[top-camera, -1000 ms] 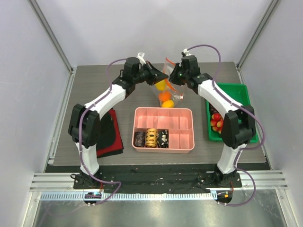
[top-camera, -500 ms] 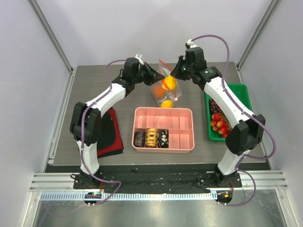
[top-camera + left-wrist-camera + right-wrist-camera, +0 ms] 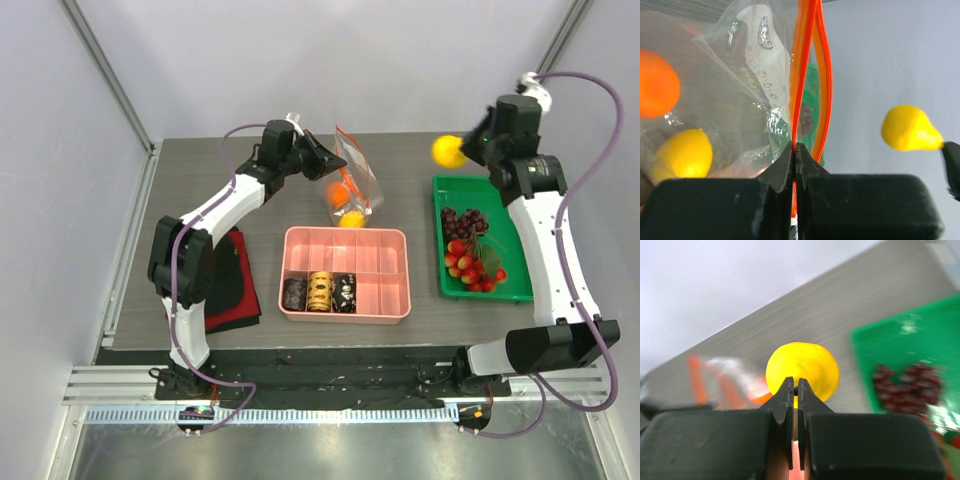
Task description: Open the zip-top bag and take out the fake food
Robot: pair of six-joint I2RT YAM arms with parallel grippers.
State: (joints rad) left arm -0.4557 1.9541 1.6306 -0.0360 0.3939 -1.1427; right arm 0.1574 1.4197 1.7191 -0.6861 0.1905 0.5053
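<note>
The clear zip-top bag (image 3: 352, 182) with an orange zip strip (image 3: 802, 75) hangs at the back middle of the table, its mouth open. My left gripper (image 3: 331, 156) is shut on the bag's zip edge and holds it up (image 3: 794, 147). An orange fruit (image 3: 655, 82) and a yellow fruit (image 3: 686, 152) lie inside the bag. My right gripper (image 3: 466, 150) is shut on the stem end of a yellow fruit (image 3: 447, 151) and holds it in the air by the back left corner of the green tray (image 3: 520, 290); it also shows in the right wrist view (image 3: 802, 370).
The green tray holds a dark grape bunch (image 3: 464, 221) and several red fruits (image 3: 468, 263). A pink divided box (image 3: 390, 292) with two dark patterned cylinders (image 3: 319, 292) and a yellow and black one stands in front of the bag. A red and black cloth (image 3: 237, 285) lies at the left.
My right gripper has pulled the yellow fruit out of the bag and swung it right, to beside the green tray. The left gripper has kept hold of the bag's edge.
</note>
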